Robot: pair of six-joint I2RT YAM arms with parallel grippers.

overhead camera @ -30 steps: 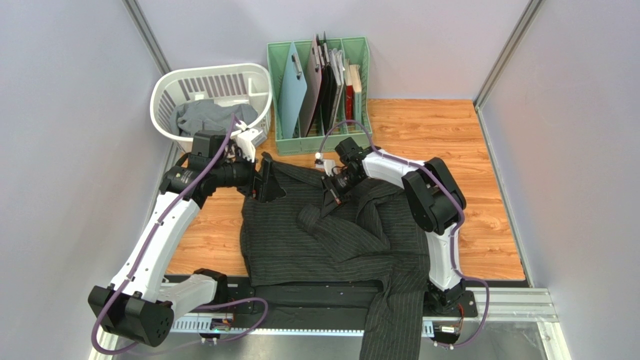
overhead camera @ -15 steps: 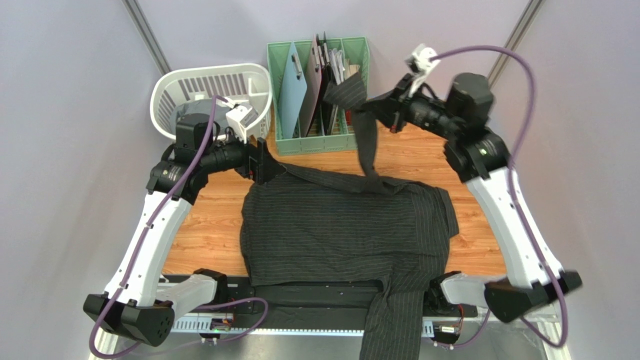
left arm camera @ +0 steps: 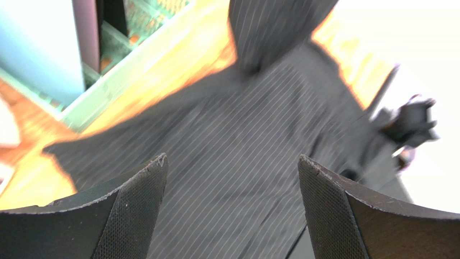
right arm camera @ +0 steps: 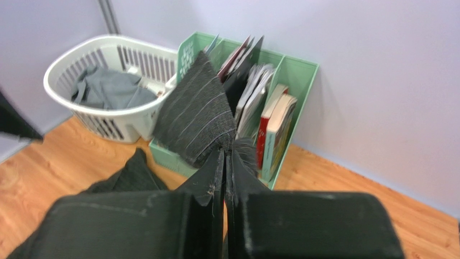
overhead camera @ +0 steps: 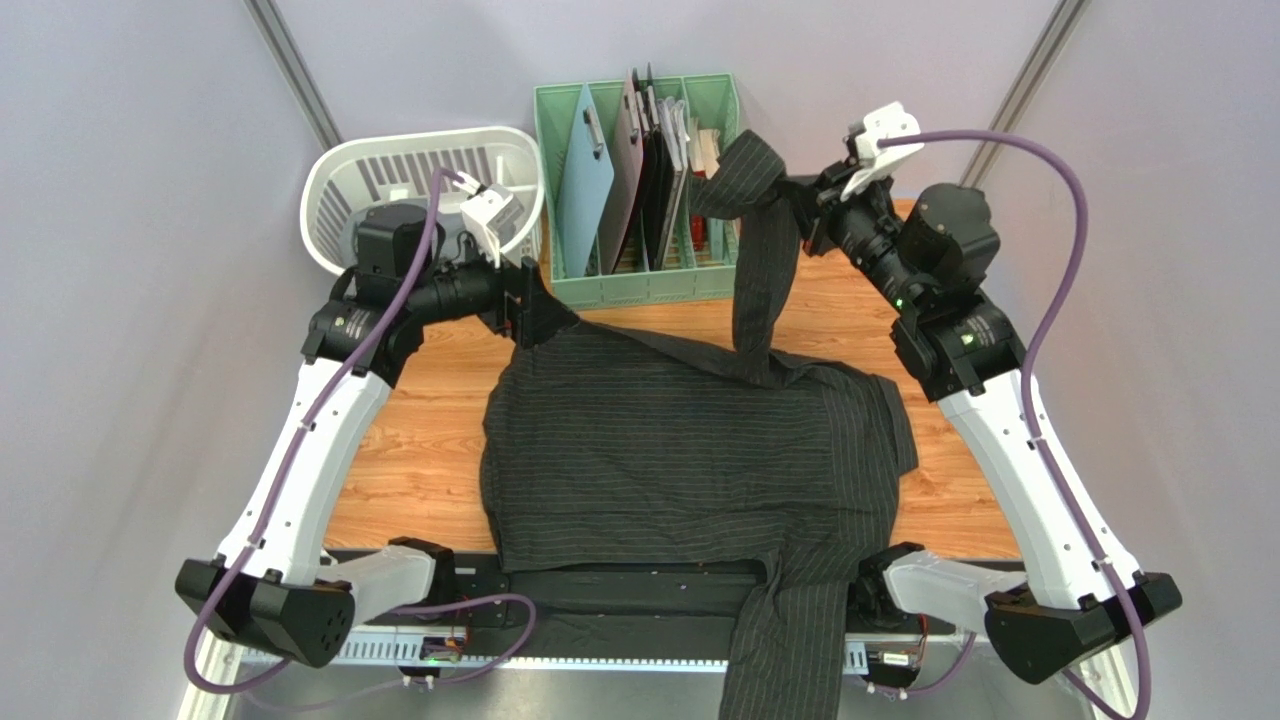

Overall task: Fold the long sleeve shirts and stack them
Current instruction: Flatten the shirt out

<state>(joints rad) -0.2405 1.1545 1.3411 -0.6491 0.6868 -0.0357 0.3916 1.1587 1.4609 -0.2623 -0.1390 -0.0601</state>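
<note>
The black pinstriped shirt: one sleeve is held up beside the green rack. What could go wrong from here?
1. The sleeve hangs from the shut right gripper close to the green rack; it may catch the folders.
2. The left gripper is open above the shirt, so a pull may drag it askew.
3. The other sleeve hangs over the near edge of the table and may pull the shirt down.

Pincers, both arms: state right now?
Left pincer: open, holding nothing, above the black pinstriped shirt.
Right pincer: closed on that shirt's sleeve, held up in the air.
</note>
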